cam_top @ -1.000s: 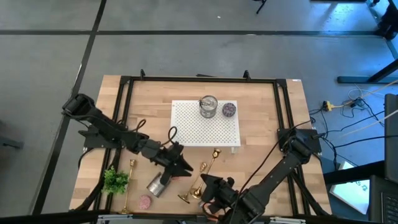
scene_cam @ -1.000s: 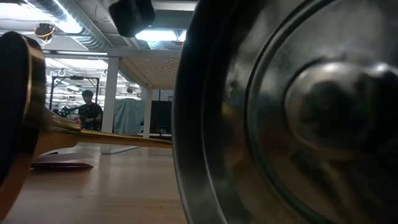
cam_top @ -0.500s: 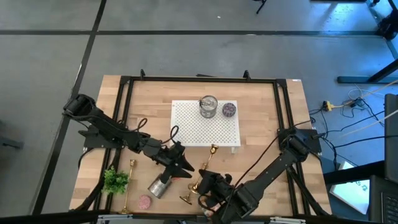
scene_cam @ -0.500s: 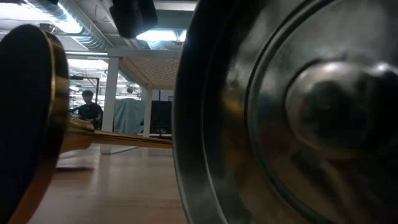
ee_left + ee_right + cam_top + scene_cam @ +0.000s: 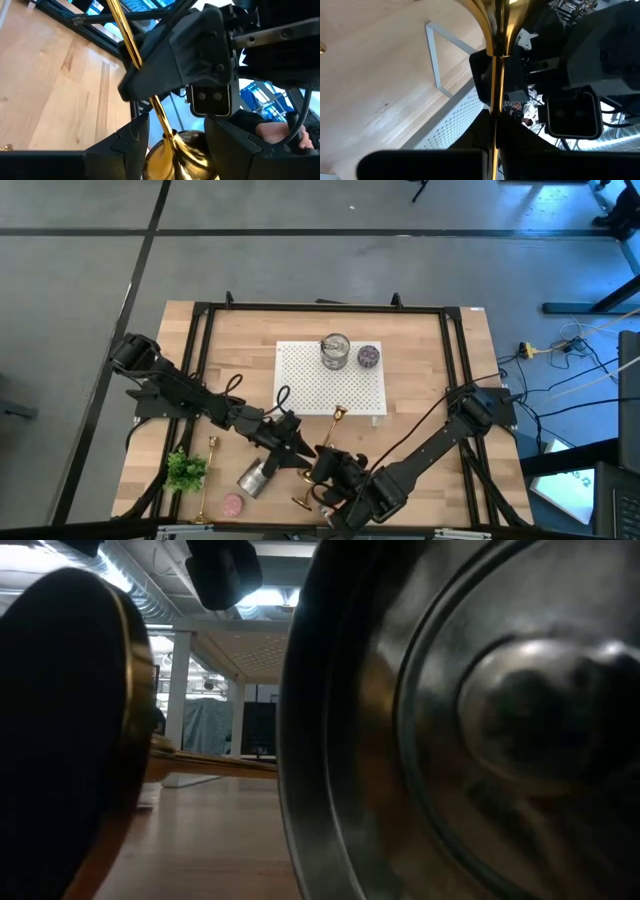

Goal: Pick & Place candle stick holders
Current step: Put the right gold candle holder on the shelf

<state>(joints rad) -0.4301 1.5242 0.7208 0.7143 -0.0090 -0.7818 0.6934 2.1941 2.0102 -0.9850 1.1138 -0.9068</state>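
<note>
Tin (image 5: 460,720) blocks low view; candle stick holder (image 5: 75,730) cropped.

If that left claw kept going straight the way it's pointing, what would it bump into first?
Probably the gold candle stick holder between its fingers, then the right gripper clamped on that same stick just beyond; depth is hard to judge.

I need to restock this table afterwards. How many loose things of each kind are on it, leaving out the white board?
Holders: 3
Tins: 2
Candles: 2
Plant: 1
Total: 8
</note>
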